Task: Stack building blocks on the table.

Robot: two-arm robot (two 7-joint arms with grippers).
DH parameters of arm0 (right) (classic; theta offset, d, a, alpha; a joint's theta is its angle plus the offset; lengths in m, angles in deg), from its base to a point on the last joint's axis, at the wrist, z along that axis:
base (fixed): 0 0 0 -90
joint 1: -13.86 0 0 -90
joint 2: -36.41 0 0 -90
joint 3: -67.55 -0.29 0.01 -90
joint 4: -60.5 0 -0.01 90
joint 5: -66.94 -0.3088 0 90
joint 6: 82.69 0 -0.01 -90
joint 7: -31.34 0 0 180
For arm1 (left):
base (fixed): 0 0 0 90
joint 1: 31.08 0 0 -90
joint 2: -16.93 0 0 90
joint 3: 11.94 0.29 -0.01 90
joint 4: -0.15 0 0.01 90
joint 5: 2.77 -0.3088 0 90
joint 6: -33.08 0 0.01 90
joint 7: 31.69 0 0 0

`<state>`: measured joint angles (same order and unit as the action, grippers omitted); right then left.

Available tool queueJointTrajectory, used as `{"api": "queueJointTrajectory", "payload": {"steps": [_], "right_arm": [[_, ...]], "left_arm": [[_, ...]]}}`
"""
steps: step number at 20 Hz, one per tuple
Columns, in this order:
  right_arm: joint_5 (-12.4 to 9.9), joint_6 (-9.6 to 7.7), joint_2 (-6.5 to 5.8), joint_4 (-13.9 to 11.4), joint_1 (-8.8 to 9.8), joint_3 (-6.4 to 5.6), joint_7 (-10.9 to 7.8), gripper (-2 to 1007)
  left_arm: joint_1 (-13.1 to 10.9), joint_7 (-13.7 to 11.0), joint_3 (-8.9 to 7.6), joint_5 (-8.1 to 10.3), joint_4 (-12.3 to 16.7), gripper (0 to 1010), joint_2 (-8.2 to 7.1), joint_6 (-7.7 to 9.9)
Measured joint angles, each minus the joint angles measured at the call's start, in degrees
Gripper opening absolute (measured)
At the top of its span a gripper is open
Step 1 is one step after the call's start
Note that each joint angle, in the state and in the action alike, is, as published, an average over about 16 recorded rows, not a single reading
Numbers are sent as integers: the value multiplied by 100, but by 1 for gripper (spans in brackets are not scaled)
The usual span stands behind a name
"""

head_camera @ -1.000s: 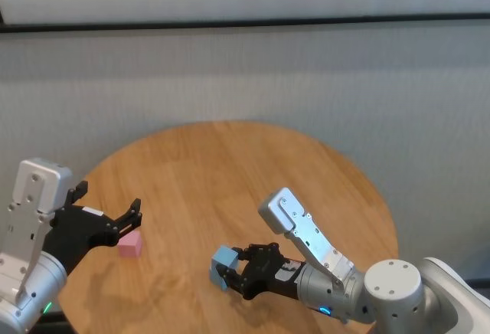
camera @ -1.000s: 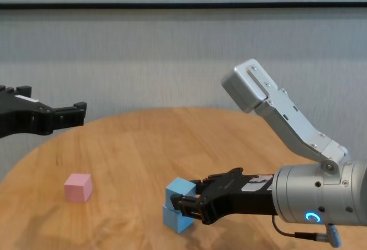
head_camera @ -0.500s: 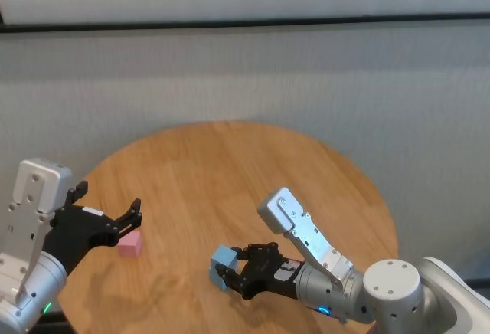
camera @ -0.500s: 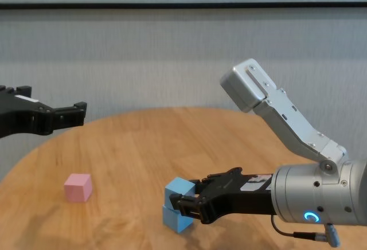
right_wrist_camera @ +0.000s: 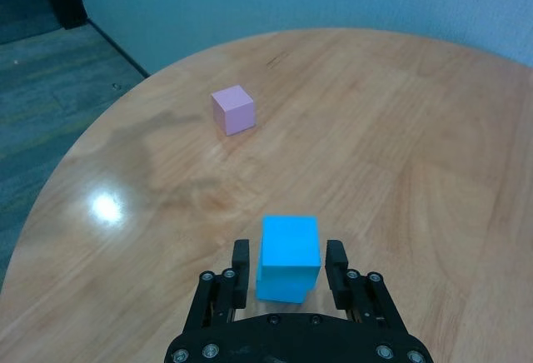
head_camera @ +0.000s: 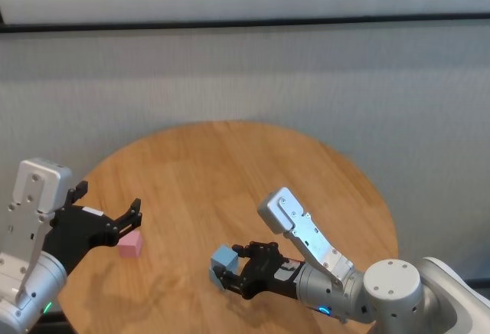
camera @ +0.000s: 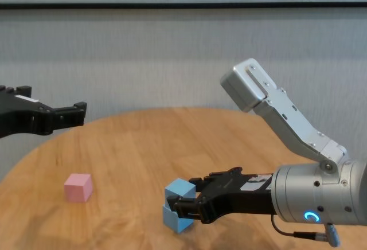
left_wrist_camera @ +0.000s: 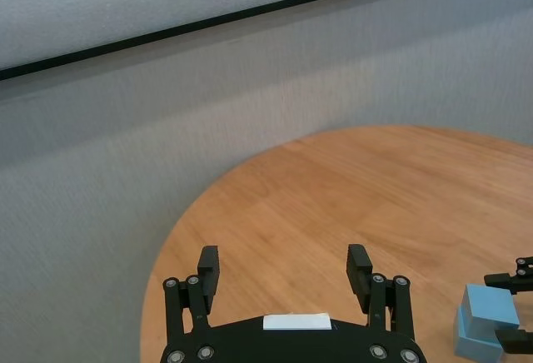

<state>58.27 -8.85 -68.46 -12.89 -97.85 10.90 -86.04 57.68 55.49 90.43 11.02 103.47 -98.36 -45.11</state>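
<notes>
On the round honey-coloured wooden table (head_camera: 230,173), near my side, one light blue matte cube (right_wrist_camera: 290,243) sits on a second light blue cube (camera: 174,220), a little turned against it. My right tool (right_wrist_camera: 288,272) stands around the upper cube with its fingers slightly apart. The pale pink cube (camera: 78,187) lies alone at the left. My left tool (left_wrist_camera: 283,278) hangs wide apart above the left edge.

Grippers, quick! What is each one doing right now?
Left gripper: open, holding nothing, up above the table.
Right gripper: jaws just apart around the top blue block, on the other blue block.
</notes>
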Motion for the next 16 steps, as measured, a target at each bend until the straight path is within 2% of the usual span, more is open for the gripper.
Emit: {"api": "queueJointTrajectory", "payload": {"steps": [9,12,16], "right_arm": [[-13,53,-14,-56,27,-13,1,806],[-33,155,-39,-157,75,-40,16,885],[-43,435,-82,-371,186,-136,150,954]], "left_arm": [[0,0,0,0,0,1003,0,0],[0,0,0,0,0,1003,0,0],[0,0,0,0,0,1003,0,0]]}}
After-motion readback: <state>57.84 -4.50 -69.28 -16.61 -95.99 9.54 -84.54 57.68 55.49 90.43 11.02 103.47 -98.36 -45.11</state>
